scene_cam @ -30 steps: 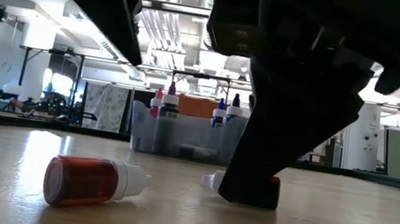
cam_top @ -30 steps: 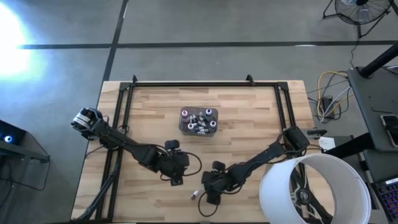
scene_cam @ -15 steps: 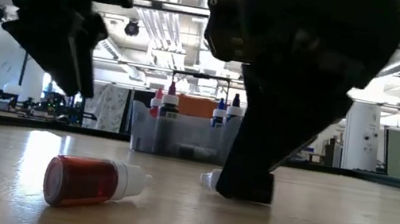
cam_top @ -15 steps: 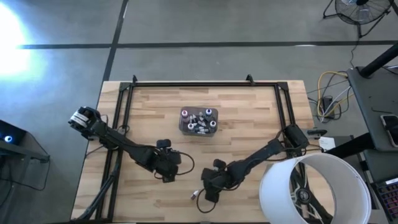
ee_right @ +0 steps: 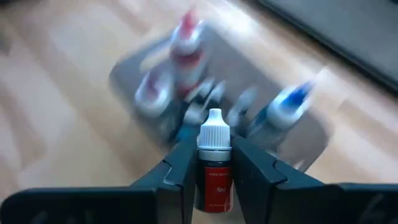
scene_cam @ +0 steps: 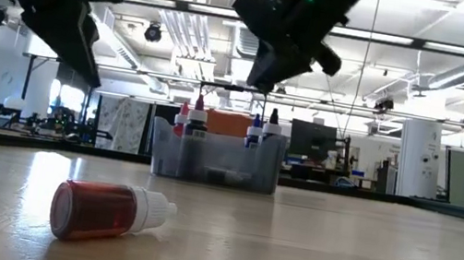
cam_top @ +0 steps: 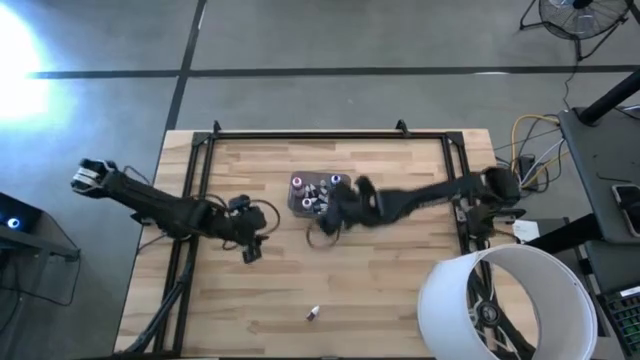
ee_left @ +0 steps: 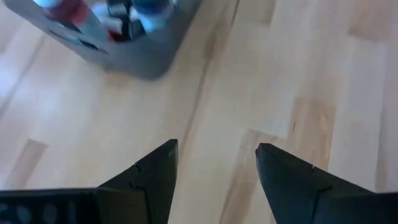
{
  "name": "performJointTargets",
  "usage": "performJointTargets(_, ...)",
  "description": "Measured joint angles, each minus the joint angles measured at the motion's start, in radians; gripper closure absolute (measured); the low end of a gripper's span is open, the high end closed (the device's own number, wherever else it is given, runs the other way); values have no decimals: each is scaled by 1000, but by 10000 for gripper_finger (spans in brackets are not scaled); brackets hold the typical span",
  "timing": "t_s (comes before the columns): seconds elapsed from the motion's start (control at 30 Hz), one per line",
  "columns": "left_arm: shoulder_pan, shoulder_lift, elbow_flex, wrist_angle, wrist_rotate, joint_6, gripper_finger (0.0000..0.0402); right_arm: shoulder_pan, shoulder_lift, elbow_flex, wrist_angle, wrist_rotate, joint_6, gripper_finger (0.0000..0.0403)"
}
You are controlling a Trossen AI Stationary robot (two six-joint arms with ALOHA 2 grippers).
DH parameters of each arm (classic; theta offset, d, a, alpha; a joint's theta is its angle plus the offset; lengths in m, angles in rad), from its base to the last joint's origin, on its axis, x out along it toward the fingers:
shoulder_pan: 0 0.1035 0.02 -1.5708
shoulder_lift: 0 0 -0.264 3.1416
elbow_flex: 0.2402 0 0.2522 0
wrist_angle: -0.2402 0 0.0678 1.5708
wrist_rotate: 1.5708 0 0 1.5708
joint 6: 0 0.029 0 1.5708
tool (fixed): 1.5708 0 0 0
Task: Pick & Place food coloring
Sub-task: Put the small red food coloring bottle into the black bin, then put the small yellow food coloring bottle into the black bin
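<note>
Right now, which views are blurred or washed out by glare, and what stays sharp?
Right wrist view: tub smeared, held red bottle sharp between the right gripper fingers. Left wrist view: tub blurry. High view: glare on the floor. Low view: lying bottle soft, arms backlit.

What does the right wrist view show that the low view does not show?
Only the right wrist view shows the small red dropper bottle with a white cap clamped in the right gripper. Only the low view shows a red bottle lying on its side on the wooden table, and the left gripper raised above it. Both show the grey translucent rectangular tub holding upright bottles.
</note>
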Motion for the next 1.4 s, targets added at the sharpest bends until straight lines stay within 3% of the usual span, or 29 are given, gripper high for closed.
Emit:
performJointTargets(0.23,127,-133,-33,17,41,132,209,-193,-10,0,24,-219,-80,285)
performJointTargets(0.37,221,-146,-35,11,138,216,209,-245,-13,24,23,-236,-89,239)
performJointTargets(0.53,259,-139,-37,26,189,242,209,-219,-14,99,-40,-231,-173,193)
performJointTargets(0.7,237,-89,-53,146,314,176,209,-107,-18,164,-162,-204,-227,184)
performJointTargets(0.83,144,5,-63,269,301,6,209,16,-17,155,-286,-215,-119,184)
performJointTargets(1.0,-29,179,3,335,188,-190,209,149,-17,106,-330,-218,154,184)
performJointTargets(1.17,-131,406,171,331,173,-365,209,217,-17,54,-352,-301,457,184)
performJointTargets(1.4,-181,684,497,122,177,-488,209,288,-17,13,-422,-319,617,183)
